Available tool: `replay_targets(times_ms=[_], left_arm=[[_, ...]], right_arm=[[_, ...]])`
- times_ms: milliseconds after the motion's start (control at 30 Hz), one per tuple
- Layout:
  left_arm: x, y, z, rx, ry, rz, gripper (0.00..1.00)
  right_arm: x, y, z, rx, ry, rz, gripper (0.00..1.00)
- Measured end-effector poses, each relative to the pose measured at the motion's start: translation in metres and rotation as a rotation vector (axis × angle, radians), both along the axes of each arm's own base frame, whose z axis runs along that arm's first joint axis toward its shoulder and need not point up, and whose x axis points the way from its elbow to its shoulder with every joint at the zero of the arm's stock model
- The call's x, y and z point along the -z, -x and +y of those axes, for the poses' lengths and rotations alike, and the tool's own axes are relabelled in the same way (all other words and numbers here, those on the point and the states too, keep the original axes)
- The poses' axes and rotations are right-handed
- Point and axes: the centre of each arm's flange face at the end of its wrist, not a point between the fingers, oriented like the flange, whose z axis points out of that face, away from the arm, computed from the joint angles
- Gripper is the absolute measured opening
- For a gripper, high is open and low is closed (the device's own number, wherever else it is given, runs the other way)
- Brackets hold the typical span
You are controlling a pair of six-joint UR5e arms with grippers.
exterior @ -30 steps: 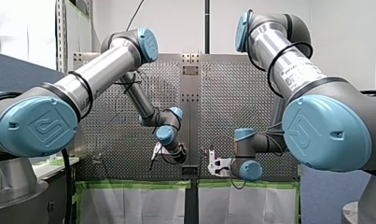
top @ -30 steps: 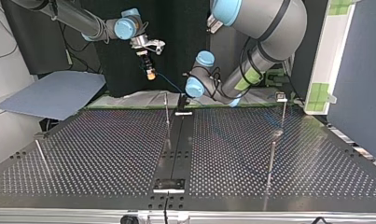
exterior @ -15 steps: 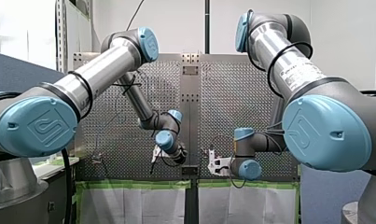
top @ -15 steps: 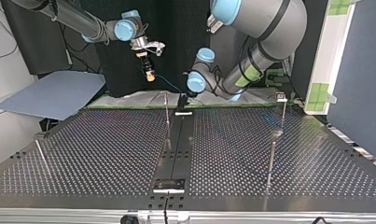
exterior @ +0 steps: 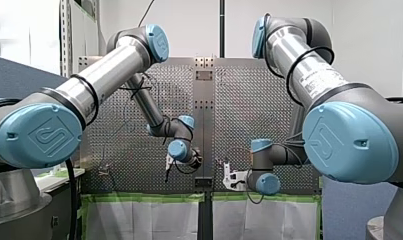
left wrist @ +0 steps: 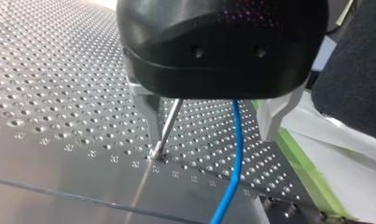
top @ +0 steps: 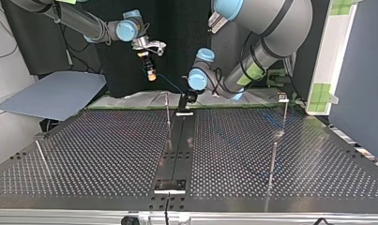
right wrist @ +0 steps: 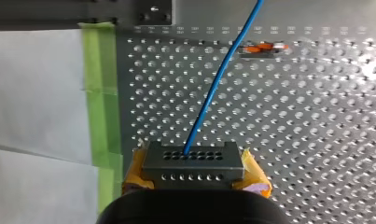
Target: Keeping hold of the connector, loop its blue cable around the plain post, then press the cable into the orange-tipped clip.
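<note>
My right gripper (right wrist: 194, 164) has fingers clamped; my left gripper (left wrist: 211, 131), fingers apart.

No word or number can be read. An embossed emblem sits on the blue joint cap (exterior: 39, 136) of the left arm and on the right arm's cap (exterior: 350, 142). A printed label (exterior: 316, 82) on the right arm's silver tube is too small to read, as are the engraved marks (left wrist: 175, 174) beside the worktop (left wrist: 45, 93) holes.

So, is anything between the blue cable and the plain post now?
Nothing visible does. The blue cable hangs between my left gripper's open fingers, apart from the plain post beside it; only bare table shows between them.
</note>
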Motion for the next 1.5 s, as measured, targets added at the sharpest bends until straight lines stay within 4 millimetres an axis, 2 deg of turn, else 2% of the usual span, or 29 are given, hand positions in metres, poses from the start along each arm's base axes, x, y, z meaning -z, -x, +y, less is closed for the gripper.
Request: replay_targets(times_ms=[300,533,1000,1033,1067,1100,1133,1167,1200,1233,1267,1300,1333,1367,1500], left_arm=[[0.002,0.002,0.002,-0.015,-0.022,-0.013,0.99],[0.012,0.015,0.006,-0.037,-0.088,-0.028,0.99],[0.013,0.016,0.0,0.008,-0.035,-0.06,0.99],[0.014,0.016,0.0,0.013,-0.037,-0.06,0.91],[0.014,0.017,-0.001,0.015,-0.04,-0.061,0.78],[0.014,0.017,-0.001,0.017,-0.044,-0.062,0.78],[0.014,0.017,-0.001,0.019,-0.05,-0.064,0.58],[0.013,0.017,-0.001,0.019,-0.054,-0.066,0.45],[0.013,0.017,-0.001,0.019,-0.06,-0.068,0.45],[0.014,0.017,-0.001,0.019,-0.067,-0.069,0.25],[0.014,0.017,-0.001,0.018,-0.071,-0.07,0.14],[0.014,0.018,-0.001,0.018,-0.073,-0.071,0.14],[0.014,0.018,-0.001,0.017,-0.076,-0.072,0.04],[0.014,0.018,-0.001,0.017,-0.076,-0.071,0.0],[0.014,0.018,-0.001,0.02,-0.076,-0.071,0.0]], right_arm=[[0.011,0.0,0.001,-0.004,-0.031,0.04,0.0],[0.01,-0.001,0.002,-0.006,-0.03,0.042,0.0],[0.01,-0.002,0.002,-0.009,-0.03,0.045,0.0],[0.01,-0.002,0.002,-0.009,-0.03,0.045,0.0],[0.01,-0.002,0.002,-0.01,-0.03,0.045,0.0],[0.01,-0.003,0.002,-0.01,-0.03,0.045,0.0],[0.01,-0.003,0.002,-0.01,-0.03,0.045,0.0],[0.01,-0.003,0.002,-0.01,-0.03,0.046,0.0],[0.01,-0.003,0.002,-0.01,-0.03,0.046,0.0],[0.01,-0.003,0.002,-0.01,-0.029,0.045,0.0],[0.01,-0.003,0.002,-0.01,-0.029,0.045,0.0],[0.01,-0.003,0.002,-0.01,-0.029,0.046,0.0],[0.01,-0.002,0.002,-0.01,-0.029,0.045,0.0],[0.01,-0.002,0.002,-0.01,-0.029,0.045,0.0],[0.01,-0.002,0.002,-0.009,-0.029,0.045,0.0]])
